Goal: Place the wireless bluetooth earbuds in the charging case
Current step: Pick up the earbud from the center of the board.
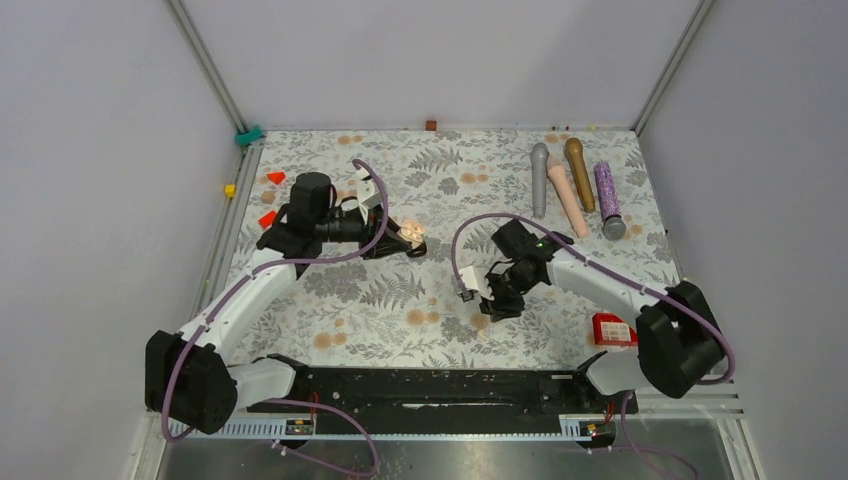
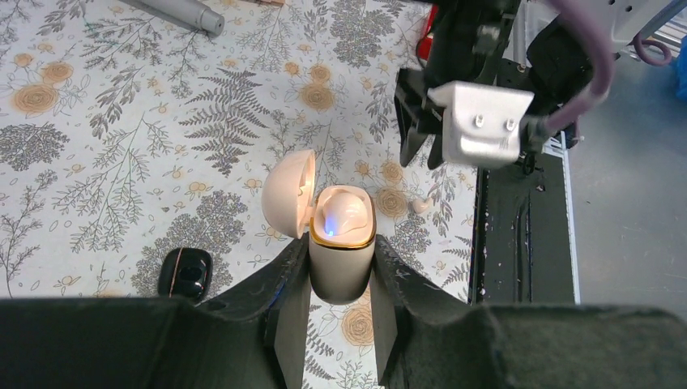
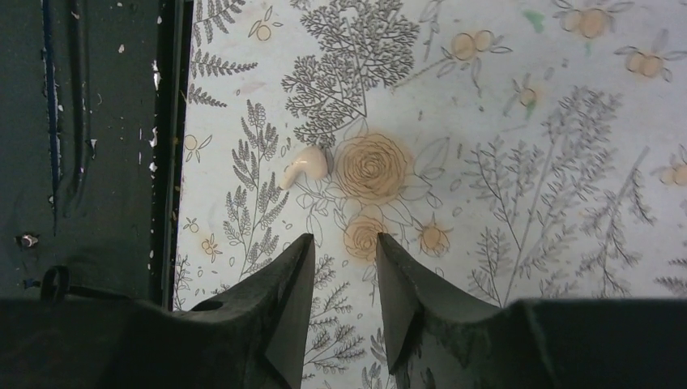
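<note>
My left gripper point(image 2: 341, 243) is shut on the cream charging case point(image 2: 342, 259), which it holds upright with its lid point(image 2: 289, 193) swung open to the left. One cream earbud point(image 2: 347, 212) sits in the gold-rimmed hollow, and a blue light glows there. The case shows small in the top view point(image 1: 412, 232). A second cream earbud point(image 3: 306, 166) lies loose on the floral table and also shows in the left wrist view point(image 2: 420, 205). My right gripper point(image 3: 344, 239) is open and empty above the table, and the loose earbud lies just ahead and left of its tips.
A small glossy black case point(image 2: 185, 273) lies left of the left fingers. Several long cylinders lie at the back right: grey point(image 1: 539, 178), pale pink point(image 1: 566, 197), brown point(image 1: 580, 174) and purple point(image 1: 608, 200). A red box point(image 1: 612, 329) is near the right arm's base. A black rail point(image 1: 430, 385) runs along the near edge.
</note>
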Tool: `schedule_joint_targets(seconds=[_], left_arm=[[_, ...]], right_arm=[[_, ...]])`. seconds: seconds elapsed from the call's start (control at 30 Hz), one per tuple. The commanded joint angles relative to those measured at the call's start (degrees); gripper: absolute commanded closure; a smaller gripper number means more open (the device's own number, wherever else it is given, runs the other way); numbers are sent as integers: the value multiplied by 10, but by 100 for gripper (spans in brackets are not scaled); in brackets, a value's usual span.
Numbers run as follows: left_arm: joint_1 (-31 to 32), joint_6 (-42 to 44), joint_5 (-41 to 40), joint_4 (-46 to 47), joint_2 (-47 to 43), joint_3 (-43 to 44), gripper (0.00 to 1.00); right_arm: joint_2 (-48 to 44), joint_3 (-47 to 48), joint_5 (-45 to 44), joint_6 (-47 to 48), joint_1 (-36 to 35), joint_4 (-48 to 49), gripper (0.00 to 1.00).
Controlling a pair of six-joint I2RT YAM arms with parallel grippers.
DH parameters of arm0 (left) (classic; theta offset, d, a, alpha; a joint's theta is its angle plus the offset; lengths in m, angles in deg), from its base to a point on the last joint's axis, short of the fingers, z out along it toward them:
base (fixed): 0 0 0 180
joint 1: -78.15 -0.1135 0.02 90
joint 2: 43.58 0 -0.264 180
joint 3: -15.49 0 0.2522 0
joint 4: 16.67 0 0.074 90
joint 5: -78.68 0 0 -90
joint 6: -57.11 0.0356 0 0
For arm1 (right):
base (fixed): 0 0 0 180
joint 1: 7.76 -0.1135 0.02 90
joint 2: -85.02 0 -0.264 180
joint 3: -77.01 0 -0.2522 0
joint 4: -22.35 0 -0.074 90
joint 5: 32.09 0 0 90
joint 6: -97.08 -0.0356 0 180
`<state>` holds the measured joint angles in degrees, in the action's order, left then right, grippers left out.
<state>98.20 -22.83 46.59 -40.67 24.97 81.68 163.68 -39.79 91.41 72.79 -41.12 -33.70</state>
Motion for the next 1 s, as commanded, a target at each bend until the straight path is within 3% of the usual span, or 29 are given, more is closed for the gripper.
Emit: schedule_joint_targets(seconds=[0.0,0.17,0.37,0.77,0.97], left_arm=[[-4,1,8,31,-23,17,100],[-17,-2,12,31,-33,17,100],[-33,-12,16,45,-44,14,100],[-45,-16,17,44,-53,13,100],[-46,-17,18,46,-53,12,100]], right_arm=[[52,37,-51,-51,-69,7,60],[102,81,-80,-143,-100,-37,64],[85,34,-131,-200,-134,14,52],[119,6,-223,-276,-178,98,41],[129,-3,-255,-268,-186,113,38]])
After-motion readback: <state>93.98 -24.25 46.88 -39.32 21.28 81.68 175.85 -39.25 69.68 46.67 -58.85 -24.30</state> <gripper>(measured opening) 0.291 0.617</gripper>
